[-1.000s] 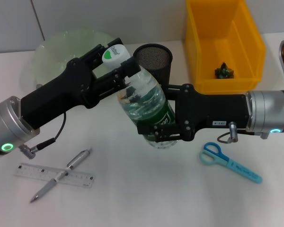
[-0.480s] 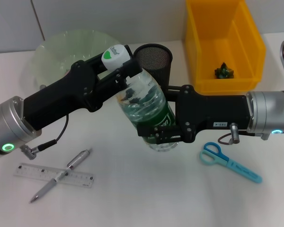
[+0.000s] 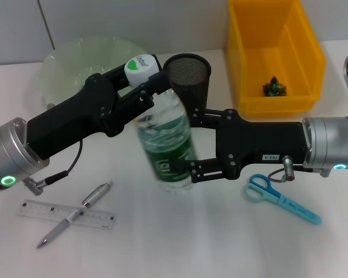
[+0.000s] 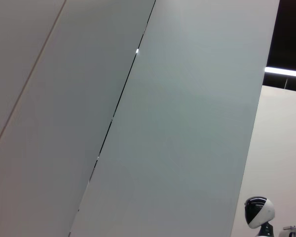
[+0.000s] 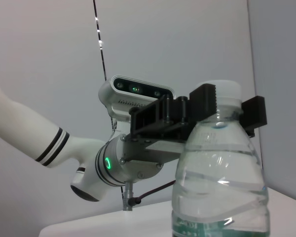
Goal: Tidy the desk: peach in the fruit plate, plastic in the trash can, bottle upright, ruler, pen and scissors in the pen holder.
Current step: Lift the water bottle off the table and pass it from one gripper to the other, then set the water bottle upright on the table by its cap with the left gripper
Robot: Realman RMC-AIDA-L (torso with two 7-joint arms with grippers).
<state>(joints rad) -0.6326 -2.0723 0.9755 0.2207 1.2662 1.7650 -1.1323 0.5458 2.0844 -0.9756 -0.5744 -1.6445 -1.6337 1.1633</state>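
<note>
— Head view: where's the bottle [image 3: 164, 145]?
— Near the desk's [image 3: 180, 243] middle, almost upright, just before the pen holder [image 3: 187, 77].
— Who has it?
— Left gripper [image 3: 152, 81] is clamped at its neck; right gripper's [image 3: 188, 145] fingers are spread wide around the body, seemingly loose.

text | "C'estbon" on the cap; bottle [image 3: 164, 149] label unreadable

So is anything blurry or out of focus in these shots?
Head view: the bottle is smeared by motion blur, while the pen, ruler and scissors are sharp. Right wrist view: the bottle's body is close and soft; the left gripper at its neck reads clearly. Left wrist view: mostly wall.
</note>
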